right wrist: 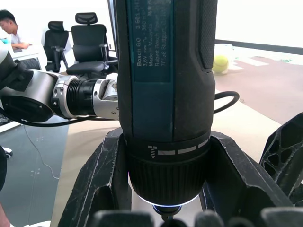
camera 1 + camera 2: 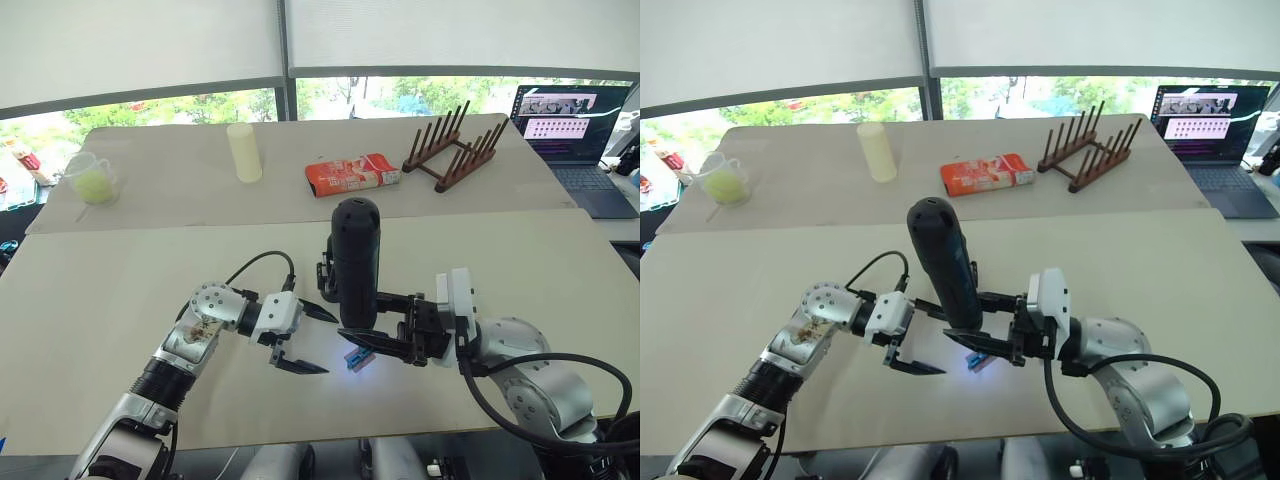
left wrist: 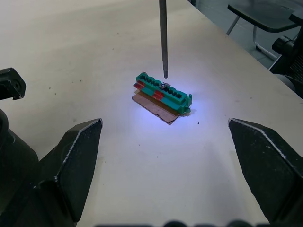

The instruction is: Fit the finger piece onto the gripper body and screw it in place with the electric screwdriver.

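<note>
Beige tabletop (image 2: 110, 300) carried a green gripper piece (image 3: 163, 92) under the bit of the upright electric screwdriver (image 2: 355, 265), labelled "Bosch GO", clamped by the right gripper (image 2: 385, 335); the left gripper (image 2: 305, 340) stood spread just left.

The electric screwdriver (image 1: 165, 94) looks matt dark plastic with a thin, smooth metal bit (image 3: 163, 38).

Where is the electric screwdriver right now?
Upright in the right gripper at table centre, the electric screwdriver hangs its bit over a small green block, beside the left gripper.
</note>
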You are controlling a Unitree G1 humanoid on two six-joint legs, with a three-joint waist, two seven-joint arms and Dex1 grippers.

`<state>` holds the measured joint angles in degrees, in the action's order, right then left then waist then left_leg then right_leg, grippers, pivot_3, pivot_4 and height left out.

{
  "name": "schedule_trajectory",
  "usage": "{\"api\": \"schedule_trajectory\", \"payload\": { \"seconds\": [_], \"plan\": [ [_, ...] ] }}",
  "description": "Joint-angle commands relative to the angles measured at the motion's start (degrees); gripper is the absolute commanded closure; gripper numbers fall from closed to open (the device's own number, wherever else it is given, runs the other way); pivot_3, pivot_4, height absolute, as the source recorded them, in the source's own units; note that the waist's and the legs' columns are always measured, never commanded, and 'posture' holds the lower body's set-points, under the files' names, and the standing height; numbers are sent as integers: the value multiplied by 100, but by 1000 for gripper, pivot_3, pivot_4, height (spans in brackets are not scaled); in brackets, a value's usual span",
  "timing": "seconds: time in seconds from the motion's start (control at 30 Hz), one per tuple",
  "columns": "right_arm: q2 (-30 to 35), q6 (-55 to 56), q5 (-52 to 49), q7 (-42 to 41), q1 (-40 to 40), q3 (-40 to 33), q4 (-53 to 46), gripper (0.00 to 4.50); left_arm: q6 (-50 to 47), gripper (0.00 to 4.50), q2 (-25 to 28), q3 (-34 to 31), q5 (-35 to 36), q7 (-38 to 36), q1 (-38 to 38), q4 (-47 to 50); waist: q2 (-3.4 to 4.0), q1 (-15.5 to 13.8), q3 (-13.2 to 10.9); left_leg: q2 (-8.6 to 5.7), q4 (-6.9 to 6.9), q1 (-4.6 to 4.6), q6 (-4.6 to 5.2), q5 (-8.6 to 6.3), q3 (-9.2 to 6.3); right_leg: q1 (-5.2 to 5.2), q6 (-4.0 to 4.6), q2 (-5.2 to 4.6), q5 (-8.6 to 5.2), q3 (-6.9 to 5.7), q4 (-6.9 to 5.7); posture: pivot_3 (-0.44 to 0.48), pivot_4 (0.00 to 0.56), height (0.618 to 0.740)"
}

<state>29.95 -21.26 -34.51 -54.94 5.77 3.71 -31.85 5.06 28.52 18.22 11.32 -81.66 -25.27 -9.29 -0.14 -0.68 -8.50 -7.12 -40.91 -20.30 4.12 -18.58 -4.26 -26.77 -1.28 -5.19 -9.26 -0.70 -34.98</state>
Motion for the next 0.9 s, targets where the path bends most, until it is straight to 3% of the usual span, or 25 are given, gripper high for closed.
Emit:
{"api": "schedule_trajectory", "payload": {
  "seconds": [0.03,0.9],
  "plan": [
    [-36,309,-67,-46,58,-105,-126,2595,122,0,-21,-41,50,7,-111,0,0,0,0,0,0,0,0,0,0,0,0,0,0,0,0,0,150,740],
    [-10,402,-10,-84,1,16,-9,2595,296,0,-73,-38,-5,62,-175,-215,0,-1,0,0,0,1,0,0,0,1,0,0,0,0,0,0,150,740]
  ]
}}
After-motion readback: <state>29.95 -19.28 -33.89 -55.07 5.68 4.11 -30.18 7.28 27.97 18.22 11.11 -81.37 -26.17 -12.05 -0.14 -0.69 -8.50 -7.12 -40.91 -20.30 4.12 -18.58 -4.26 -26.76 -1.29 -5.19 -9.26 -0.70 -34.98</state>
